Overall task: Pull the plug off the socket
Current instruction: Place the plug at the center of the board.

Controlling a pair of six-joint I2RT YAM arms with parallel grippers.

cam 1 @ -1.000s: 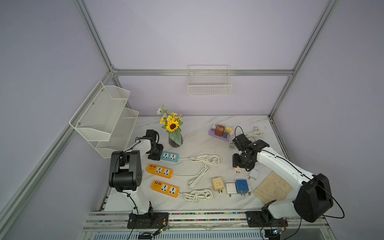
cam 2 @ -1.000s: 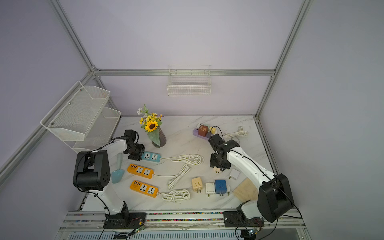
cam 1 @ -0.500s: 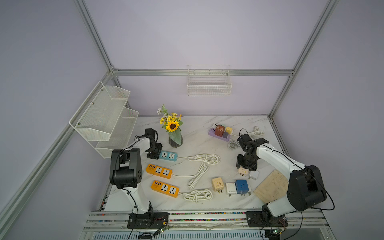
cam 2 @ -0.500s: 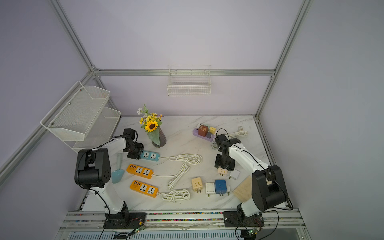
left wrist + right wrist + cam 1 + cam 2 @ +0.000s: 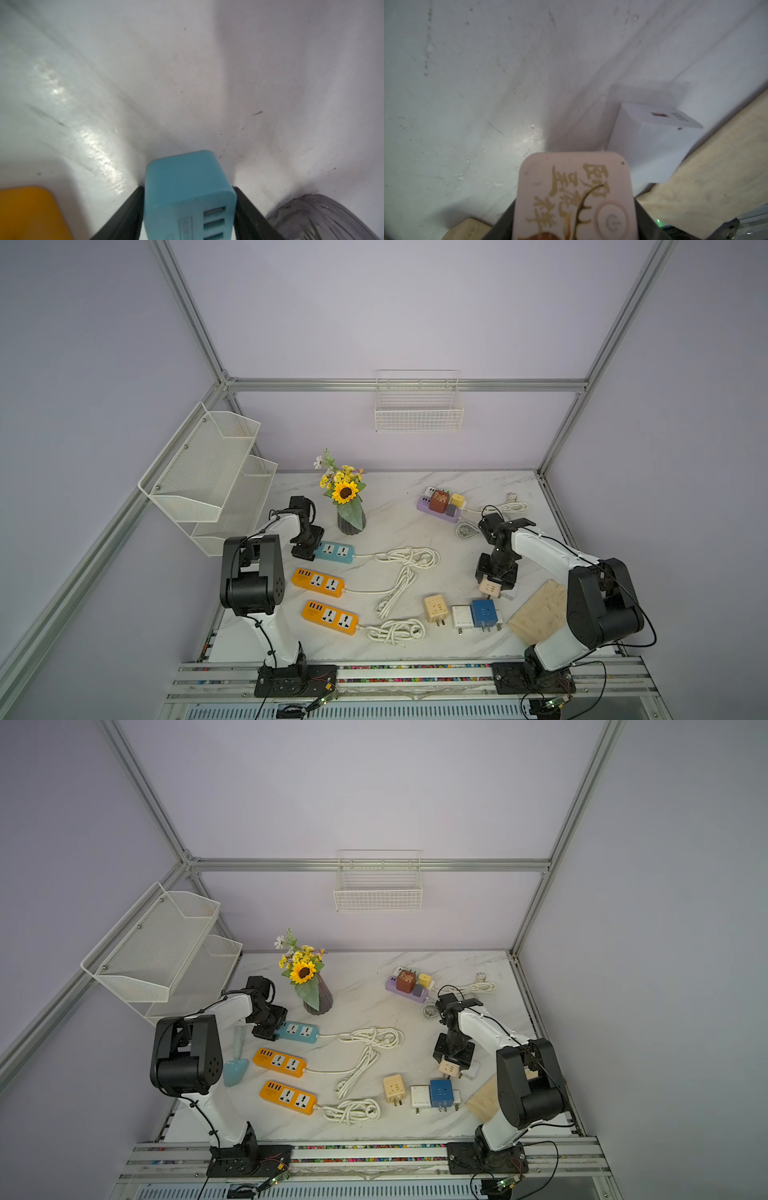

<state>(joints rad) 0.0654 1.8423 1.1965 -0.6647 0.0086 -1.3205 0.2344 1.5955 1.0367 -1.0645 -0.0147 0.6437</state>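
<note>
Black fingers [image 5: 504, 226] of the right hand [image 5: 494, 581] are clenched on a pink cube-shaped plastic plug with gold lettering [image 5: 575, 197], one finger on each side face. This leaves its printed face and round power button clear. The plug is out of any socket and is held low over the white marble bench [image 5: 395, 497] at the near right. I cannot tell whether it touches the surface. Just beside it lie a white plastic cube adapter [image 5: 650, 145] and a pale beige cloth [image 5: 540, 614]. Slightly nearer is a row of loose cream [image 5: 435, 608], white [image 5: 461, 616] and blue cube plugs [image 5: 484, 612]. My guess is that this corner is where pulled plugs are put down.

At the far right, a purple power strip [image 5: 423, 506] has brown [image 5: 439, 501], yellow [image 5: 457, 500] and grey cubes [image 5: 440, 498] plugged into it, so more pulling is probably to come.

Across the bench, the left hand [image 5: 307, 549] straddles the left end of a teal plastic power strip [image 5: 336, 551], with a finger against each side. Whether it is pinching the strip or has let go, I cannot tell. No plug is in this strip, so the hold looks like bracing at most.
</note>
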